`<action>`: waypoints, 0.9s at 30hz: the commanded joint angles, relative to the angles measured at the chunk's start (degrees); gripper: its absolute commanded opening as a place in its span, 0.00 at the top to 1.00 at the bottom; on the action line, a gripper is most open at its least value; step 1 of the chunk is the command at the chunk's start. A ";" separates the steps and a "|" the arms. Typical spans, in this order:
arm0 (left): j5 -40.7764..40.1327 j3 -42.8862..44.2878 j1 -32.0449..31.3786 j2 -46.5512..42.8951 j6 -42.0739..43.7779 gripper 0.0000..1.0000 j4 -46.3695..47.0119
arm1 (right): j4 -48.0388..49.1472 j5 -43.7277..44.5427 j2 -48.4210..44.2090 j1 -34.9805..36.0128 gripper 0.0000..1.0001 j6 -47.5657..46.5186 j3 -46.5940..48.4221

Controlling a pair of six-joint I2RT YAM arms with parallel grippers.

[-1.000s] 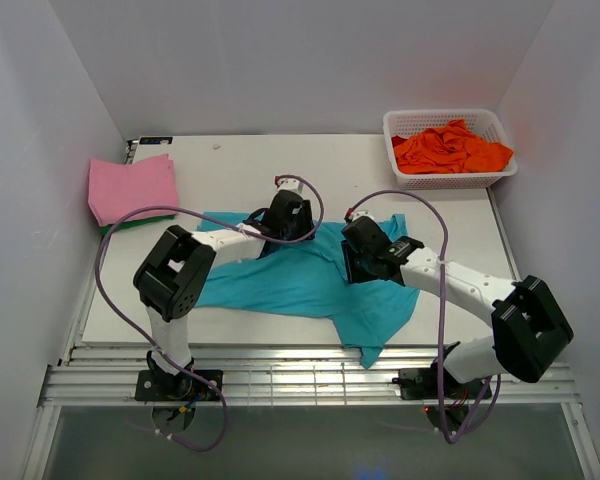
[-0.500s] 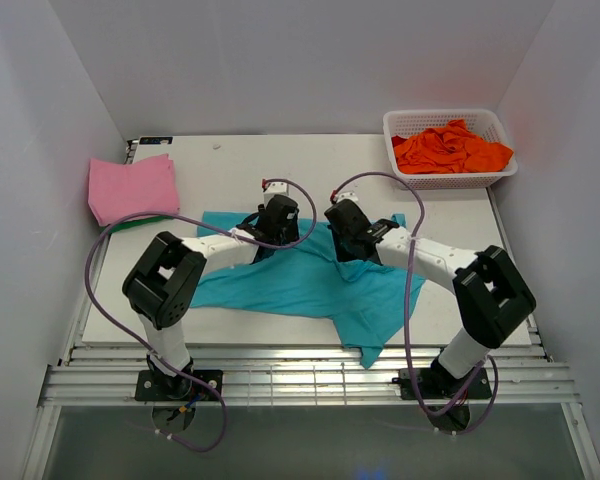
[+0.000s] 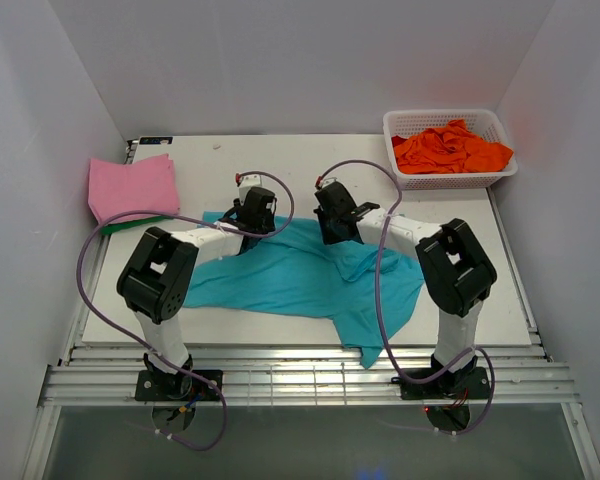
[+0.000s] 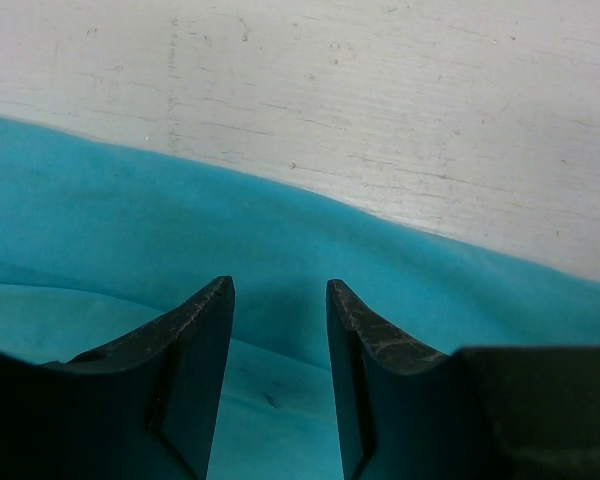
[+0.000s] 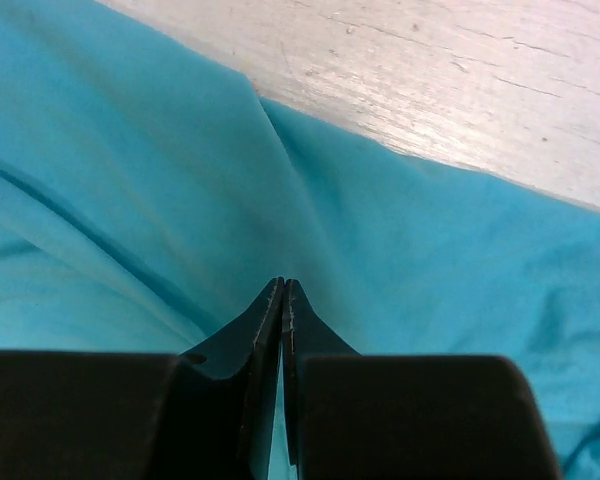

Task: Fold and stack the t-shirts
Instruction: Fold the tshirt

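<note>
**Both end effectors at the far edge of the teal shirt**

The teal t-shirt (image 3: 290, 280) lies spread across the middle of the bench (image 3: 310, 165). It is a soft, matte knit, flat over its left half. Its right half is rumpled into shallow folds, with one flap trailing toward the near edge. The bench top is white and dull, marked with fine scratches and specks in both wrist views.

The right end effector (image 5: 283, 285) is closed, its two black, wedge-shaped fingers (image 5: 250, 350) meeting along a thin seam. It pinches the teal cloth, which puckers into a sharp crease running from the tips to the shirt's far hem.

The left end effector (image 4: 280, 292) stands open, its scuffed black fingers (image 4: 205, 340) apart. Smooth teal fabric shows in the gap between them, just inside the hem.

Both arms rise from their bases at the near edge and bend at the elbow. The left arm (image 3: 160, 275) sends its forearm inward to the right, and the right arm (image 3: 450, 265) sends its forearm inward to the left. Their wrists sit near each other over the shirt's far edge. Lilac cables (image 3: 378, 290) loop loosely along each arm.

A pink t-shirt (image 3: 130, 188) lies folded flat and square at the far left of the bench, with a sliver of green cloth (image 3: 130, 226) under its near edge. Crumpled orange t-shirts (image 3: 450, 150) fill the white lattice basket (image 3: 450, 181) at the far right corner.
</note>
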 commanded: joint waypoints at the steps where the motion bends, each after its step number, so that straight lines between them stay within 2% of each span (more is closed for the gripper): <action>1: -0.48 0.24 -0.19 -0.49 0.75 0.48 -0.24 | 1.63 -2.70 2.59 -0.11 0.92 -1.03 2.94; 14: -1.00 -9.41 -0.19 -9.36 -3.56 0.48 -5.25 | 1.54 -3.67 7.79 -0.46 0.92 -0.23 4.52; 21: -0.74 -17.50 -0.98 -21.30 -7.60 0.48 -8.58 | 1.54 -4.29 10.07 -0.47 0.92 0.12 5.66; 27: -2.92 -20.77 -2.65 -31.33 -10.06 0.48 -11.15 | 1.36 -5.25 11.83 -0.47 0.92 0.38 6.98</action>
